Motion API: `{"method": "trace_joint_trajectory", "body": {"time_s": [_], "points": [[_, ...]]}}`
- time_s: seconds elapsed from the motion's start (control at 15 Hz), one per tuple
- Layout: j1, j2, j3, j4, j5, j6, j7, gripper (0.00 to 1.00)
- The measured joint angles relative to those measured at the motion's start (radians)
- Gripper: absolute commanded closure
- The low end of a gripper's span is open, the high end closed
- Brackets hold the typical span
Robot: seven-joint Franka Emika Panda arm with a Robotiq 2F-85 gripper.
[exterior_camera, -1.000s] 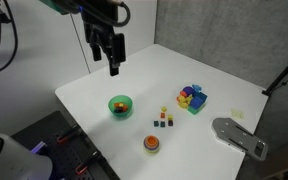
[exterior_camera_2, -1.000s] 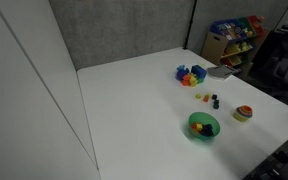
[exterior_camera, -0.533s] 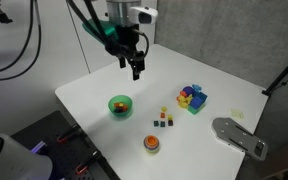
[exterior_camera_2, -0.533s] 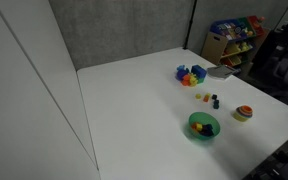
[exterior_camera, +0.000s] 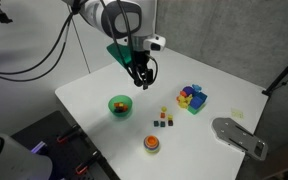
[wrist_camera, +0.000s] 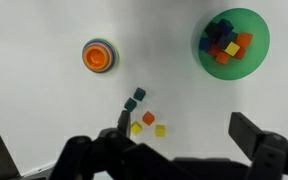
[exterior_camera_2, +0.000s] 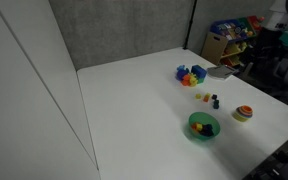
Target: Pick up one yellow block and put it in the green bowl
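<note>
Two small yellow blocks point(wrist_camera: 136, 128) point(wrist_camera: 160, 130) lie on the white table in a loose cluster with an orange block point(wrist_camera: 148, 118) and two teal blocks point(wrist_camera: 134, 99). The cluster shows in both exterior views point(exterior_camera: 164, 119) point(exterior_camera_2: 206, 98). The green bowl point(exterior_camera: 119, 105) point(exterior_camera_2: 203, 125) point(wrist_camera: 254, 28) stands nearby and holds several coloured blocks. My gripper point(exterior_camera: 141, 78) point(wrist_camera: 189, 130) is open and empty, well above the table, behind the bowl and the cluster. In the wrist view its left finger overlaps the cluster's edge.
A striped ring toy point(exterior_camera: 151, 144) point(exterior_camera_2: 244, 114) point(wrist_camera: 100, 55) stands near the table's front. A pile of coloured blocks point(exterior_camera: 192, 98) point(exterior_camera_2: 191, 74) sits further back. A grey fixture point(exterior_camera: 239, 136) juts out at the table's corner.
The arm has swung right and down from the table's far left corner to above the area between bowl and blocks. The gripper stays open. The objects have not moved.
</note>
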Motion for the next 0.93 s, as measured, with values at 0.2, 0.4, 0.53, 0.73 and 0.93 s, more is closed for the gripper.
{"method": "trace_joint_trajectory", "body": {"time_s": [0.2,0.4,0.53,0.73,0.93], "points": [[0.008,0.091,0.001,0.061,0.006,0.018,-0.018,0.0],[0.009,0.135,0.001,0.102,0.006,0.027,-0.017,0.0],[0.009,0.138,0.0,0.108,0.005,0.027,-0.017,0.0],[0.009,0.14,0.0,0.108,0.005,0.027,-0.017,0.0],[0.011,0.172,0.005,0.128,0.006,0.028,-0.018,0.0]]}}
